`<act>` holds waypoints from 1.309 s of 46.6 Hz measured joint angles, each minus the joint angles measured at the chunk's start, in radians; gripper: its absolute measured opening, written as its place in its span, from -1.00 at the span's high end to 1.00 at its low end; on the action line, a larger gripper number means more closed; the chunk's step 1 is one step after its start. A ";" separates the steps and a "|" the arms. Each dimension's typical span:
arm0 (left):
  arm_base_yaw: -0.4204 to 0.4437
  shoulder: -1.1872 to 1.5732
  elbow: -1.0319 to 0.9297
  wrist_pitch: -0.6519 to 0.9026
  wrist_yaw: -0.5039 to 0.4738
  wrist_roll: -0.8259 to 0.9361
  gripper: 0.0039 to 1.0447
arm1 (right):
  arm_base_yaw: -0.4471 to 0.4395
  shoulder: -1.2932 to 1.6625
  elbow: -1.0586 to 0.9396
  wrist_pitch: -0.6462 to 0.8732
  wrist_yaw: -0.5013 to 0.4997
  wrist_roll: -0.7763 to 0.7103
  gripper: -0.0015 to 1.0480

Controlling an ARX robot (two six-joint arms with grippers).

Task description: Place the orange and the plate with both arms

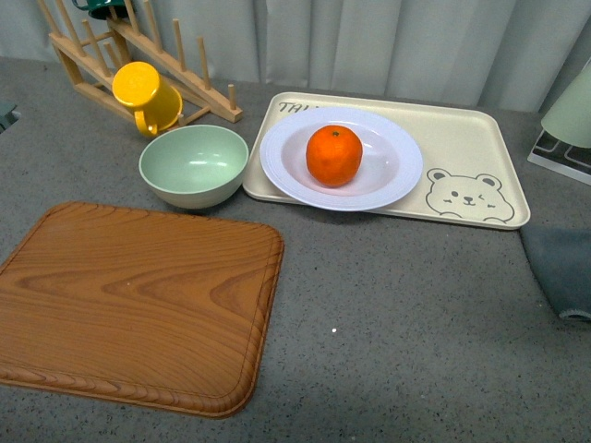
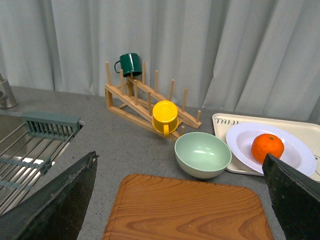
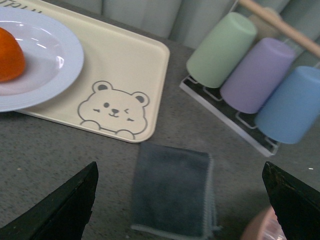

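Note:
The orange [image 1: 334,154] rests in the middle of the white plate [image 1: 388,180], which stands on the left half of the cream bear tray [image 1: 480,148]. Neither arm shows in the front view. In the left wrist view the orange [image 2: 267,147] and plate [image 2: 295,152] lie far right, and my left gripper [image 2: 180,210] hangs open above the wooden board [image 2: 185,212]. In the right wrist view part of the orange [image 3: 9,55] and plate [image 3: 47,65] show at the edge, and my right gripper [image 3: 180,210] is open over a folded grey cloth [image 3: 172,187].
A pale green bowl [image 1: 194,164] sits left of the tray, with a yellow mug [image 1: 146,94] on a wooden rack [image 1: 152,55] behind it. A large wooden board [image 1: 129,300] fills the front left. Pastel cups [image 3: 260,80] stand on a rack right of the tray. A sink [image 2: 25,155] lies far left.

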 joint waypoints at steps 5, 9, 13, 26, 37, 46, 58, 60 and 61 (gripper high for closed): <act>0.000 0.000 0.000 0.000 0.000 0.000 -0.88 | -0.002 -0.161 -0.065 -0.068 0.013 -0.013 -0.83; 0.000 0.000 0.000 0.000 0.000 0.000 -0.88 | -0.002 -0.373 -0.124 -0.194 0.009 -0.009 -0.83; 0.000 0.000 0.000 0.000 0.000 0.000 -0.88 | -0.004 -0.566 -0.161 -0.319 -0.005 0.004 -0.83; 0.000 0.000 0.000 0.000 0.000 0.000 -0.88 | -0.134 -1.153 -0.183 -0.779 -0.129 0.014 -0.83; 0.000 0.000 0.000 0.000 0.000 0.000 -0.88 | -0.211 -1.256 -0.177 -0.821 -0.211 0.008 -0.83; 0.000 0.000 0.000 0.000 0.000 0.000 -0.88 | -0.167 -1.297 -0.217 -0.717 -0.179 0.100 -0.59; 0.000 0.000 0.000 0.000 0.000 0.000 -0.88 | -0.085 -1.356 -0.271 -0.686 -0.156 0.225 0.32; 0.000 0.000 0.000 0.000 0.000 0.000 -0.88 | -0.085 -1.357 -0.271 -0.686 -0.156 0.229 0.49; 0.000 0.000 0.000 0.000 0.000 0.000 -0.88 | -0.085 -1.358 -0.271 -0.686 -0.156 0.229 0.59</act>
